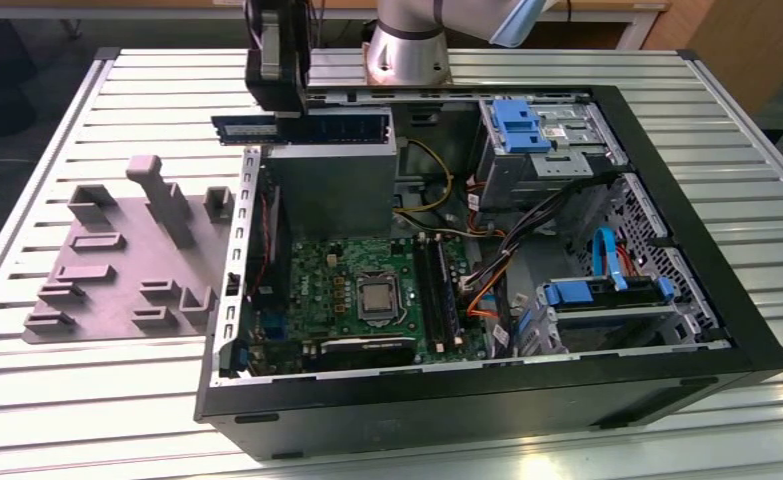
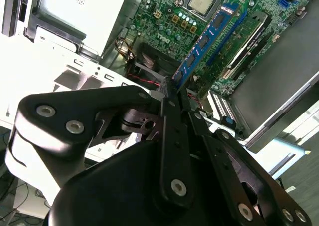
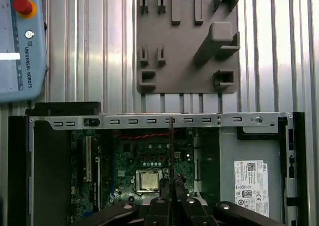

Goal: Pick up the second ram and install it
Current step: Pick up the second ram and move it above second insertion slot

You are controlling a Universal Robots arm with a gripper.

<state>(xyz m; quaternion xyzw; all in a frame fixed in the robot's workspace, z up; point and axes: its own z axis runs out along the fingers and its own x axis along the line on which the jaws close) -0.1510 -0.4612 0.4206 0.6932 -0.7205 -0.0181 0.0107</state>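
Observation:
The second ram (image 1: 324,128), a long dark blue stick with black chips, hangs level above the far edge of the open computer case (image 1: 498,400), toward the exterior view's left. My gripper (image 1: 278,120) is shut on it from above. In the second wrist view the ram (image 2: 207,39) sticks out from the gripper (image 2: 172,94) over the motherboard (image 2: 164,12). The first wrist view shows the ram (image 3: 170,151) edge-on as a thin line above the gripper (image 3: 172,191). One green stick (image 2: 249,34) sits in a black motherboard slot.
A grey fixture board (image 1: 124,260) lies on the slatted table beside the case. Inside are a grey metal box (image 1: 338,185), the processor socket (image 1: 374,297), loose cables (image 1: 498,270) and blue drive brackets (image 1: 518,125). A control pendant (image 3: 22,42) lies on the table.

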